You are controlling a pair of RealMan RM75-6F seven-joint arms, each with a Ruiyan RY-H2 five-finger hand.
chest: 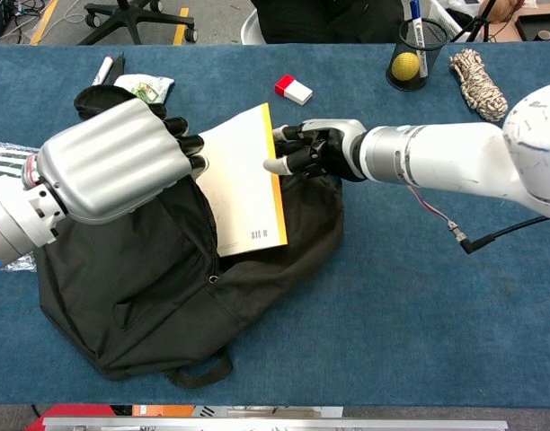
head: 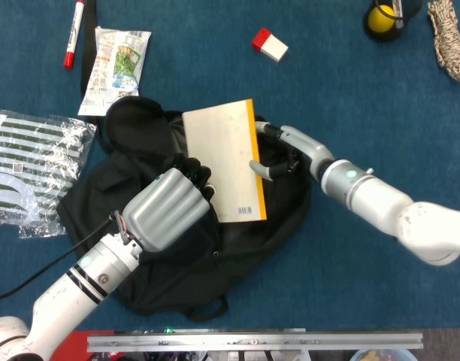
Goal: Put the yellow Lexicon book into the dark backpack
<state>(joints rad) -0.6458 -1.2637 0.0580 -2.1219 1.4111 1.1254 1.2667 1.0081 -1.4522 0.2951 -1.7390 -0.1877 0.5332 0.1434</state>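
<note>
My right hand (chest: 315,151) grips the yellow book (head: 226,159) by its spine edge, thumb laid on the pale cover and the other fingers curled behind. The book lies tilted over the open mouth of the dark backpack (chest: 167,278), its barcode end at the zipper opening and its far end raised above the bag; most of the cover is outside the bag. The backpack lies flat on the blue desk (chest: 410,314), nearer the left edge than the right.

My left hand (chest: 113,162) rests on the left side of the backpack, its fingertips at the flap just beside the book's long edge. Whether those fingers pinch the fabric or only press on it I cannot tell, since the silver back of the hand hides them.

Toward the far left corner lie a red marker (head: 73,34) and a snack packet (head: 115,64), with a striped plastic bag (head: 31,165) at the left edge. Near the middle of the far edge lies a red-and-white eraser (head: 269,45). At the far right corner a mesh cup (chest: 414,54) holds a yellow ball, with a coil of rope (chest: 477,81) beside it.
</note>
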